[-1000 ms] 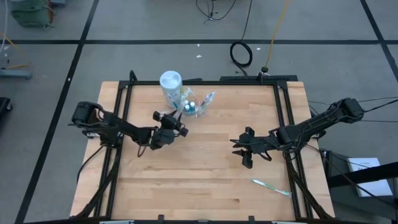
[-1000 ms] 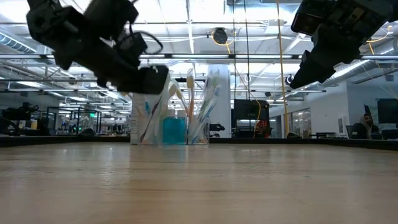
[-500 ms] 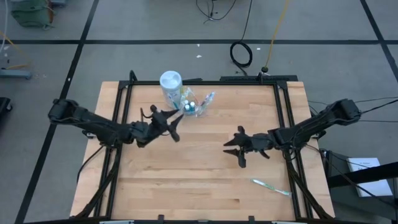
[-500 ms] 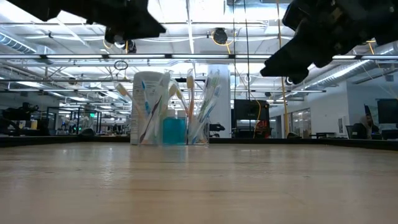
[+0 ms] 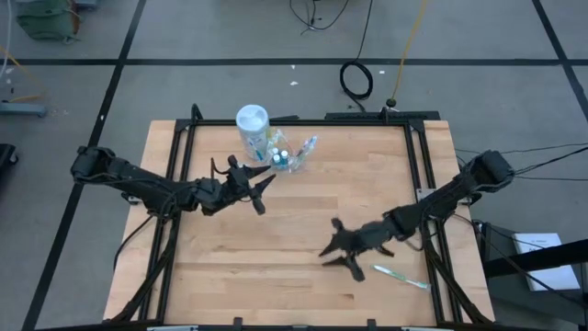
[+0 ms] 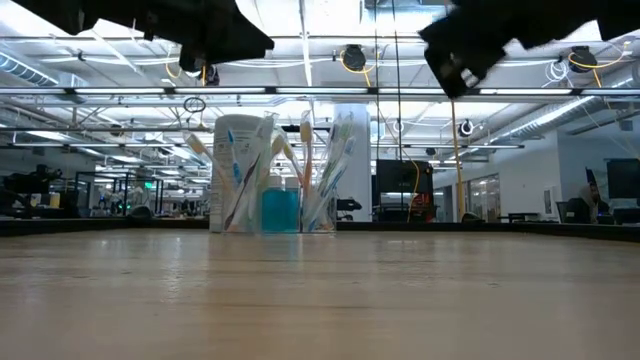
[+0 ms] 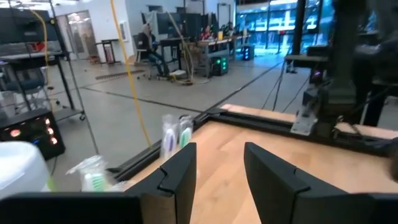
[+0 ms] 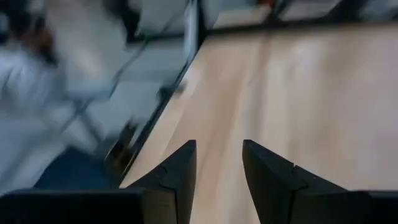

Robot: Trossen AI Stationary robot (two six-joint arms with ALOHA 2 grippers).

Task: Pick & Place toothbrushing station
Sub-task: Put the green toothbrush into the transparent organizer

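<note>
The clear plastic holder (image 5: 290,156) stands at the table's far middle with several toothbrushes upright in it; it also shows in the low view (image 6: 320,195), with a small bottle of blue liquid beside it. A closed white tub stands just to its left. One loose pale-green toothbrush (image 5: 401,276) lies flat near the table's near right. My left gripper (image 5: 263,193) is open and empty, raised just near of the holder. My right gripper (image 5: 336,261) is open and empty, above the table left of the loose toothbrush.
Black rails run along the table's left, right and far edges (image 5: 303,120). Bare wood lies between the two grippers and along the near edge (image 5: 276,294). The left wrist view shows brush heads (image 7: 174,134) and the white tub (image 7: 18,171) ahead.
My left gripper has risen from low beside the holder and tipped to point level, and its arm has stretched out. My right gripper has gone toward the table's near edge and somewhat left, toward the loose toothbrush, staying high. The holder and brushes have kept still.
</note>
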